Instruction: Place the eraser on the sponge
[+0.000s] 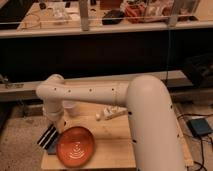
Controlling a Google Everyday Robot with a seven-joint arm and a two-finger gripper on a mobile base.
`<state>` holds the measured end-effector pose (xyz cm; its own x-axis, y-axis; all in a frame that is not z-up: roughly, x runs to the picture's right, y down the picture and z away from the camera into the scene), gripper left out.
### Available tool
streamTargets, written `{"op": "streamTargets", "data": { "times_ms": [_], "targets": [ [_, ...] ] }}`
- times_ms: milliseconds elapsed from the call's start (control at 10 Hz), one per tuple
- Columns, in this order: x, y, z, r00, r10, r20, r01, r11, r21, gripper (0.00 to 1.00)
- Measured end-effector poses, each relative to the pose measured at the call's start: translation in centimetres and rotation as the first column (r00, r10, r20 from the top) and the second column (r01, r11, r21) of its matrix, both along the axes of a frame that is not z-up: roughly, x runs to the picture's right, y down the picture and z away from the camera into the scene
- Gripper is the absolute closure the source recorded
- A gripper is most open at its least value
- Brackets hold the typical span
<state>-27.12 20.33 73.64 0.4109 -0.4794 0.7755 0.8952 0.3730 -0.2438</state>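
My gripper (48,136) hangs low at the table's front left corner, just left of the orange round dish (76,146). A bit of the blue-grey sponge (52,148) shows right under the gripper, between it and the dish's rim; the rest is covered. The eraser is hidden from me; I cannot tell whether it sits in the gripper. The white arm (90,92) reaches across the table from the right.
A pale small object (109,114) lies mid-table behind the dish. The wooden table (115,150) ends just left of the gripper. A dark counter with a rail (100,27) and clutter runs along the back. Cables and a box (200,125) lie on the floor at right.
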Motion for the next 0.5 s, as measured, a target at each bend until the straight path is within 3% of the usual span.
{"op": "streamTargets", "data": {
  "times_ms": [200,500],
  "targets": [
    [-3.0,1.5,0.5,0.997,-0.067,0.025,0.067,0.9976,0.017,1.00],
    [-4.2,2.9,1.6,0.992,-0.123,0.016,0.123,0.9924,0.013,1.00]
  ]
}}
